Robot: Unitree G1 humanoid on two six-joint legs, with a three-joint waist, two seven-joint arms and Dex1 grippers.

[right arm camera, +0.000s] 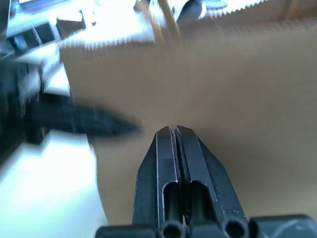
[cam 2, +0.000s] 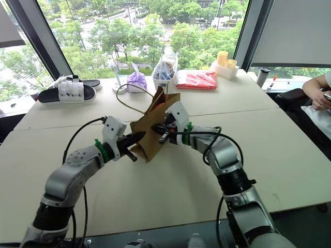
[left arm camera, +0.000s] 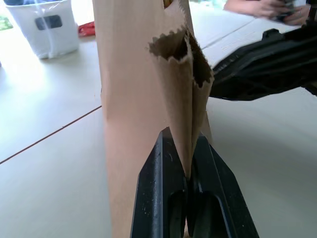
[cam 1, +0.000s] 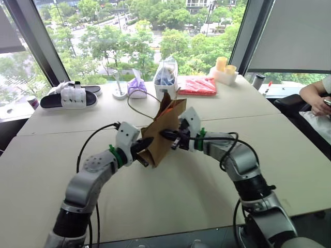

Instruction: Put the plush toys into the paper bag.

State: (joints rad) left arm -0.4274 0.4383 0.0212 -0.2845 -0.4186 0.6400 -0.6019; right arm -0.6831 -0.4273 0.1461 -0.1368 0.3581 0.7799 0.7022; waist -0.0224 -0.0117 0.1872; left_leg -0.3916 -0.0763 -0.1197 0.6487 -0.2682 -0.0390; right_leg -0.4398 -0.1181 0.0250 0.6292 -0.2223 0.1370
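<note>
Left gripper (left arm camera: 187, 171) clamps the brown paper bag's (cam 1: 164, 135) serrated edge. Right gripper (right arm camera: 174, 133) is next to its other side, fingers closed. Bag hangs tilted between both arms above the white table (cam 1: 170, 191).

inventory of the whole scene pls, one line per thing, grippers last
paper bag: 1, brown, mid-table, held up by the left gripper, tan cord handle looping above
purple pouch: 1, far side of the table, left of the clear bag
clear plastic bag: 1, blue contents, far centre
red packet: 1, flat, right of the clear bag
yellow cups: 2, on a white tray, far right by the window
sandals: black and white, far left
person's arm: 1, right edge
left gripper: shut on the bag's folded edge
right gripper: shut and empty, next to the bag's paper
</note>
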